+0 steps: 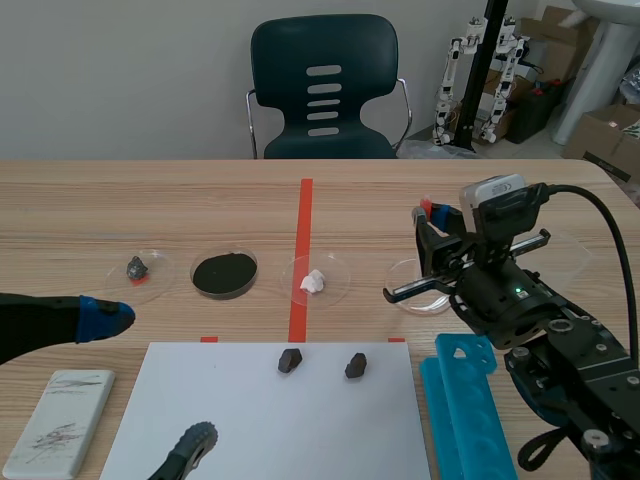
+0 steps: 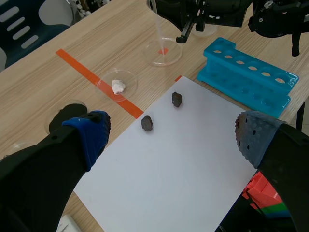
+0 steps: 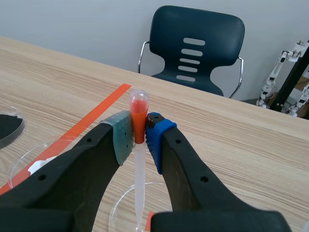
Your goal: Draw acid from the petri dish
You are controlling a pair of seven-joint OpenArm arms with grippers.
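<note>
A clear petri dish (image 1: 412, 293) sits on the table right of the red tape line. My right gripper (image 1: 437, 235) hovers above it, shut on a pipette (image 3: 139, 159) with an orange-red bulb (image 3: 138, 104). The pipette hangs upright, its thin stem (image 2: 159, 36) reaching down into the dish (image 2: 150, 57). In the right wrist view the dish's rim (image 3: 120, 203) lies under the fingers. My left gripper (image 2: 174, 140) is open and holds nothing; it hangs high at the table's left side (image 1: 108, 318), over the white sheet (image 2: 183, 169).
Three more dishes stand in a row: one with a dark stone (image 1: 138, 268), one with black powder (image 1: 225, 273), one with a white lump (image 1: 315, 281). Two dark stones (image 1: 290, 360) (image 1: 355, 365) lie on the white sheet (image 1: 270, 430). A blue tube rack (image 1: 470, 410) is right of it.
</note>
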